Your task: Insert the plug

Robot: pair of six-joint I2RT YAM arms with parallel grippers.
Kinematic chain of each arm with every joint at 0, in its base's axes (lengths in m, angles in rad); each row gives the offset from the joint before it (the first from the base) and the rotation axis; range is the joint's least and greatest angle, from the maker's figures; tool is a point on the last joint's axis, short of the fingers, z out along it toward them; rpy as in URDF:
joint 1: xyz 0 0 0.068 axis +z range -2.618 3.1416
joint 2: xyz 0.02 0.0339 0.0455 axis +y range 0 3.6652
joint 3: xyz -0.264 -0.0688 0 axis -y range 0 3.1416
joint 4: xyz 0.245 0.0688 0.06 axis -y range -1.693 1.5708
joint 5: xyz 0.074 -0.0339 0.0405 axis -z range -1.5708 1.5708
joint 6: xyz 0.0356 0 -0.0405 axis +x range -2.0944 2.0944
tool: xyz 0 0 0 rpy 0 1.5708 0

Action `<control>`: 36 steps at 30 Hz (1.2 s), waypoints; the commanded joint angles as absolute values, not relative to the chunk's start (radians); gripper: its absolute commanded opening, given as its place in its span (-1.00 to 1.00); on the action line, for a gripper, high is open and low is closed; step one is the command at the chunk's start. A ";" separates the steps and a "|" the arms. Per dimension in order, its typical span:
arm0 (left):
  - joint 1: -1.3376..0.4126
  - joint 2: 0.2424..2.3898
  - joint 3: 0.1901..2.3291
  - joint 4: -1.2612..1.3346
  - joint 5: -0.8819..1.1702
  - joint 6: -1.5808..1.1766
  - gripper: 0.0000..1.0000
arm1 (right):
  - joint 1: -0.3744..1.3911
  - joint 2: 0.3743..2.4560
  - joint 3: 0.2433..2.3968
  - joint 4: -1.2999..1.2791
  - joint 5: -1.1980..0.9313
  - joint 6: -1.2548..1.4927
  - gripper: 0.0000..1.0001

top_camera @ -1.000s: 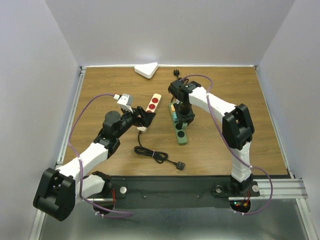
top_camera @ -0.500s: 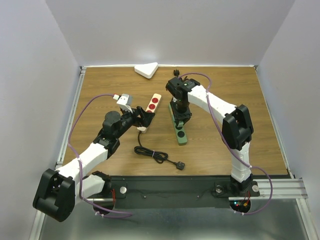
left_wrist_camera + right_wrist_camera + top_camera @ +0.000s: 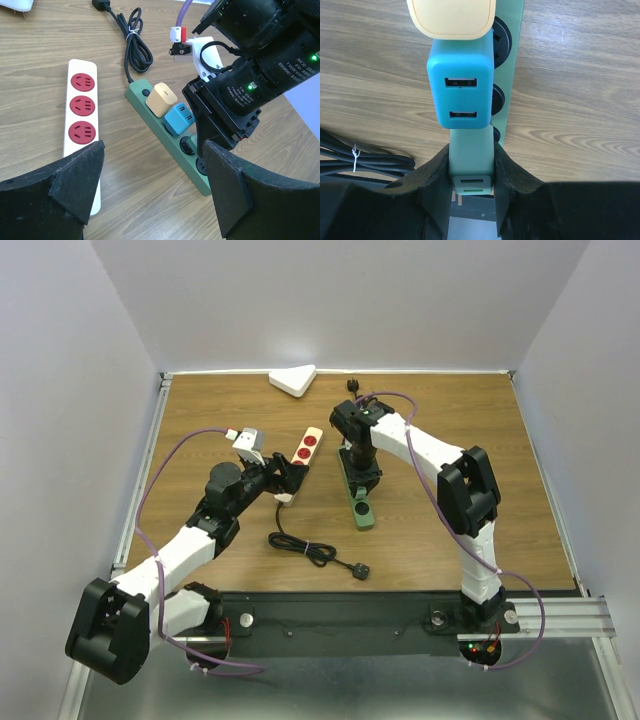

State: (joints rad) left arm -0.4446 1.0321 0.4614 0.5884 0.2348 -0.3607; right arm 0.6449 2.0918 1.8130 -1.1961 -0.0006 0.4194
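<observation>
A green power strip [image 3: 361,512] lies mid-table with a cream charger [image 3: 452,17] and a blue charger [image 3: 461,95] plugged in. My right gripper [image 3: 361,476] stands over it, shut on a pale green plug [image 3: 471,155] held right beside the blue charger. Whether its pins are in the socket is hidden. In the left wrist view the strip [image 3: 136,91] shows two free sockets past the right gripper. My left gripper [image 3: 291,480] is open and empty, well above the near end of a white strip with red sockets [image 3: 303,455].
A black cable with a plug [image 3: 322,556] lies coiled near the front. The green strip's black cord [image 3: 135,42] runs to the back. A white triangular object [image 3: 293,380] sits at the far edge.
My right gripper has shifted slightly left with the pale green plug. The left arm has not moved.
</observation>
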 commanded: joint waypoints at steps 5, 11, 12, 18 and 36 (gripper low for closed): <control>-0.453 1.002 0.460 0.617 0.226 -0.348 0.82 | 0.652 2.094 1.795 -1.167 -0.006 0.426 -0.99; -0.454 1.002 0.460 0.618 0.225 -0.348 0.82 | 0.653 2.098 1.810 -1.158 0.028 0.423 -0.99; -0.454 1.003 0.460 0.617 0.225 -0.347 0.82 | 0.653 2.105 1.816 -1.157 0.028 0.423 -0.99; -0.456 1.003 0.457 0.617 0.225 -0.347 0.82 | 0.653 2.131 1.855 -1.154 0.032 0.414 -0.99; -0.459 1.011 0.457 0.617 0.222 -0.345 0.82 | 0.653 2.129 1.825 -1.150 0.046 0.406 -0.99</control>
